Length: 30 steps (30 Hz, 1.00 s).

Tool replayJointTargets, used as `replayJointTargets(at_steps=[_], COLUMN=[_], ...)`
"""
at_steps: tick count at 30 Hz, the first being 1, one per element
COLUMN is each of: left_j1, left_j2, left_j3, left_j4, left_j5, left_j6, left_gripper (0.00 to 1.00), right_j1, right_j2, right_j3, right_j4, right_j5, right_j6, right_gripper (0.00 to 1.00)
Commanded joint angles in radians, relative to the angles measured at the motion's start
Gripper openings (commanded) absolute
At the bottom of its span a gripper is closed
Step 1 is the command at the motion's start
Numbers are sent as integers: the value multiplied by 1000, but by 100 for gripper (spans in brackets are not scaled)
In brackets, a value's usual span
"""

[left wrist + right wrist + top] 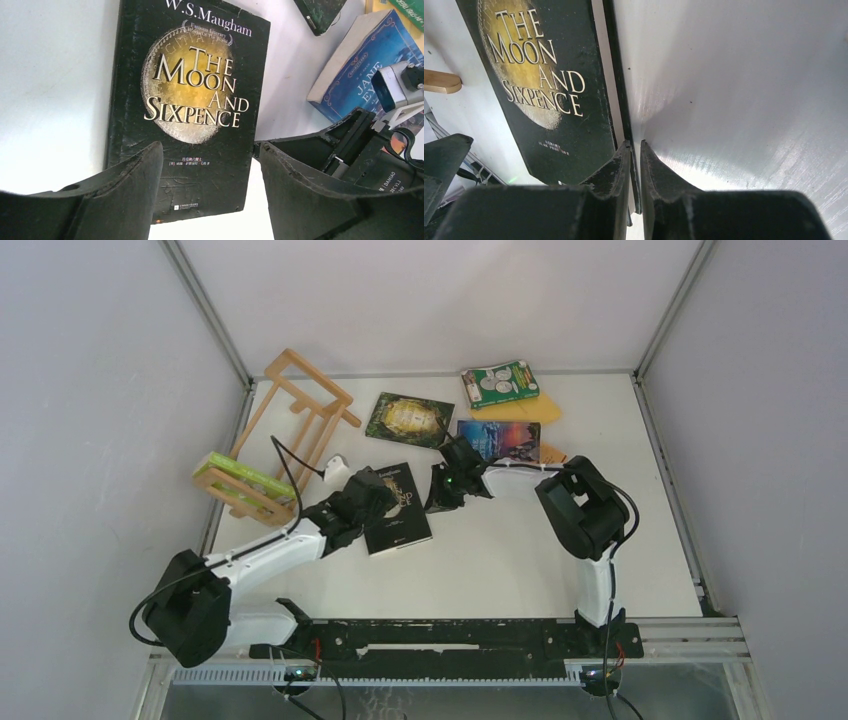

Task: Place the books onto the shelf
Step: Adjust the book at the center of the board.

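A black book with a gold emblem [405, 520] [195, 90] [549, 90], titled "The Moon and Sixpence", lies at the table's middle. My right gripper [437, 502] [634, 144] is shut on its right-hand edge, where white pages and a thin black cover show between the fingers. My left gripper [385, 497] [210, 146] hangs open over the book's lower end, one finger above its corner and the other just past its right side. The light-wood shelf [300, 410] lies at the far left with a lime-green book [238, 477] in it.
A second dark book with a gold emblem [408, 418] lies behind the arms. A blue book [498, 440] [360, 70] is to the right, with a green book with white circles [500, 383] on a yellow-orange one [535, 410] at the back. A white cabled block [335, 466] is the camera on my left gripper.
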Motion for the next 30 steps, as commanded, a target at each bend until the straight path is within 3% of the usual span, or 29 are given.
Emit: replayJointTargets(at_steps=[1,11,16,22,30], left_j1=[-5,-5,-4,-5,1], left_j2=[-32,-20,-16,30,68], left_j3=[1,-85,-113,-159,-248], left_j4=[-26,-103,-91,44,213], left_j5=[-62,-60,-48,6,44], left_j6=[14,-10,-24,-29,-53], left_gripper=[75,77,78,81,83], right_j1=[5,-16,-18,-17,-8], right_j2=[12,-1,-1,14,-8], right_j3=[35,34,34,50,80], right_j4=[-30,-54,-60,-89,-114], right_j5=[33,94,106,118,174], right_j6=[-35,-58,-67,-82,-96], right_gripper=[20,22,34,45,46])
